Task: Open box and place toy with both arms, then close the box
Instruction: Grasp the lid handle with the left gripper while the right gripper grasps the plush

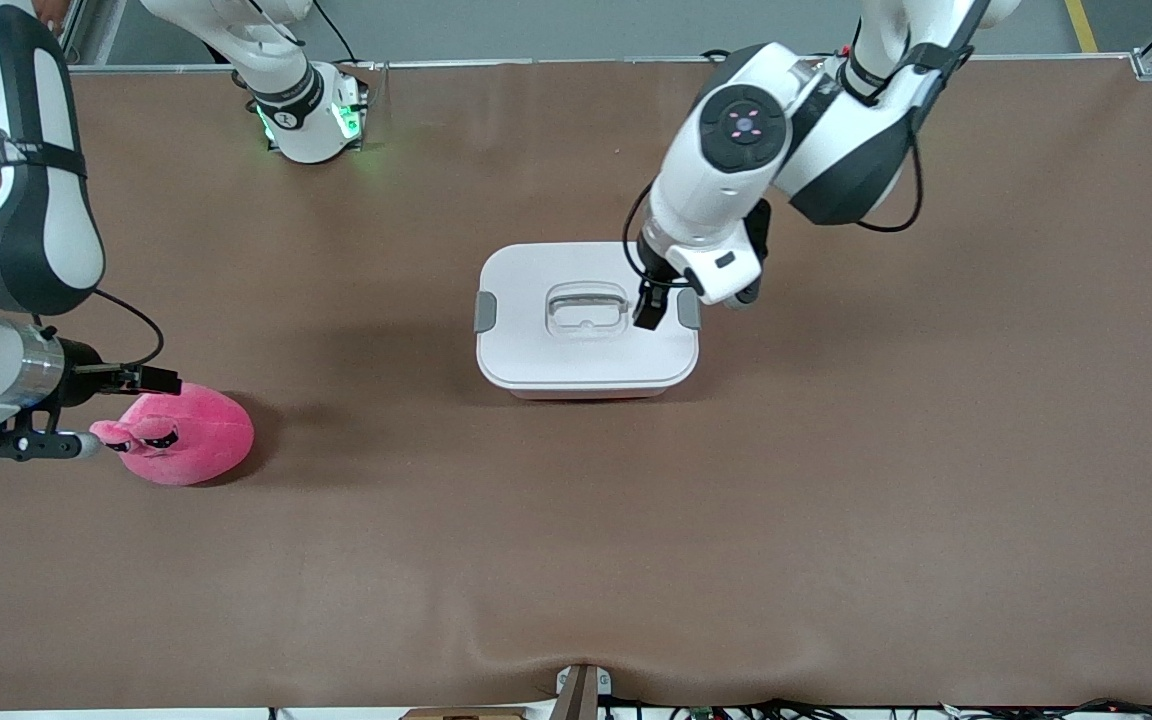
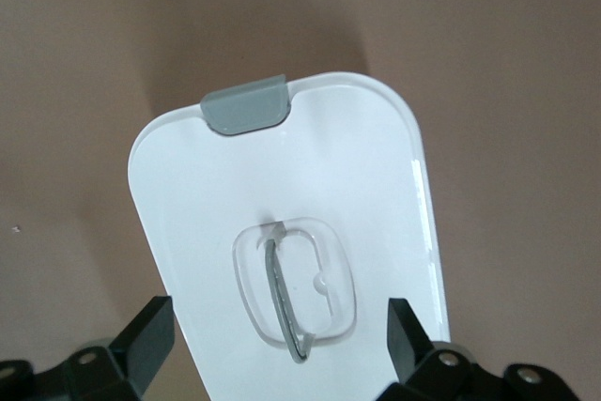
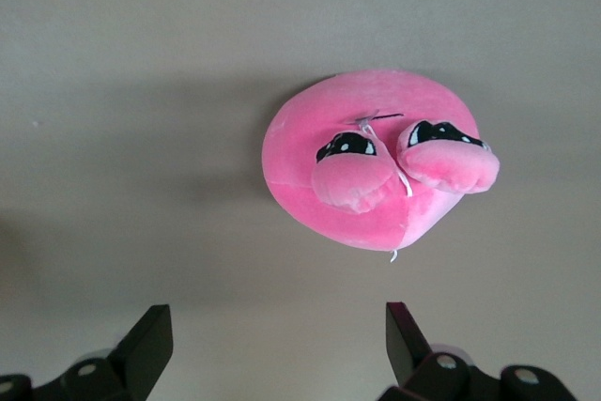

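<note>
- I see a flat brown matte table (image 1: pixel 576 560) carrying two things.
- Mid-table sits a rounded-rectangular pink plastic box (image 1: pixel 586 320), white lid on, grey side clips.
- A round bright pink plush toy (image 1: pixel 181 438) lies toward the right arm's end, nearer the front camera.

open table (image 1: pixel 576 560) around toy (image 1: pixel 186 437), lid (image 1: pixel 536 340) blocks box (image 1: pixel 586 393)

Overall light: bright, even and diffuse in all 3 views.
Shadows: soft, falling on the counter (image 1: pixel 576 560) beside the box (image 1: pixel 586 360) and the toy (image 1: pixel 186 440).
Glare: mild sheen on the white lid (image 2: pixel 310 176) in the left wrist view.
Colour: green glow at an arm base (image 1: pixel 351 120).
Focus: fingertips (image 3: pixel 146 345) slightly soft.
</note>
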Tool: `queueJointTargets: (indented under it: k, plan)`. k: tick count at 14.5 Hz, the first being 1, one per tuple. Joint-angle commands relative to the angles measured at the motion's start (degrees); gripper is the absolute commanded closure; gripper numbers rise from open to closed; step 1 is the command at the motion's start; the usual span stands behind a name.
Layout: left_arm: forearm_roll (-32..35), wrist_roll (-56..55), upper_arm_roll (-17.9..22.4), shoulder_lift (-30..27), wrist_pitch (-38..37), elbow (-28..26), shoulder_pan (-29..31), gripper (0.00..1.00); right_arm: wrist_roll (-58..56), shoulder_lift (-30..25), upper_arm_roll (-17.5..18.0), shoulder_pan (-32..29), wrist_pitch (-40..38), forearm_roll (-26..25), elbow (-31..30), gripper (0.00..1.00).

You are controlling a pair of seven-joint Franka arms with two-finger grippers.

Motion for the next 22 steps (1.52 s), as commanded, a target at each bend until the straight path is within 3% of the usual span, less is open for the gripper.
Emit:
queueJointTargets:
  k: [1, 8, 13, 18, 19, 20, 21, 22]
  plan:
    - [6.51, -8.07, 0.22, 2.39, 0.91, 0.17, -4.46, 0.00, -3.92, 2.43, 0.33, -0.70, -0.07, -0.66, 0.97, 0.00]
    - [8.83, -18.74, 0.13, 6.88, 5.74, 0.25, -7.99, 0.00, -18.51, 6.74, 0.33, -1.05, 9.07, -4.71, 0.70, 0.00]
    - [13.48, -23.82, 0.13, 10.13, 9.08, 0.60, -8.78, 0.00, -23.00, 8.85, 0.33, -1.05, 10.13, -4.88, 0.00, 0.00]
    - [13.66, -24.36, 0.13, 11.02, 10.84, 0.70, -9.66, 0.00, -23.18, 10.00, 0.33, -1.49, 9.52, -4.88, -0.35, 0.00]
    - [13.66, -24.28, 0.13, 11.02, 10.85, 0.61, -9.66, 0.15, -23.26, 10.00, 0.33, -1.58, 9.25, -4.88, -0.53, 0.04]
    - [13.66, -24.19, 0.13, 10.93, 10.85, 0.52, -9.57, 0.48, -23.70, 10.00, 0.33, -1.67, 8.38, -4.88, -0.44, 0.21]
    - [13.66, -24.10, 0.13, 10.75, 10.85, 0.52, -9.57, 0.76, -24.49, 10.00, 0.33, -1.84, 7.33, -4.88, -0.44, 0.26]
    - [13.66, -24.01, 0.22, 10.58, 10.67, 0.43, -9.57, 0.94, -25.19, 10.00, 0.33, -2.02, 6.45, -4.88, -0.44, 0.34]
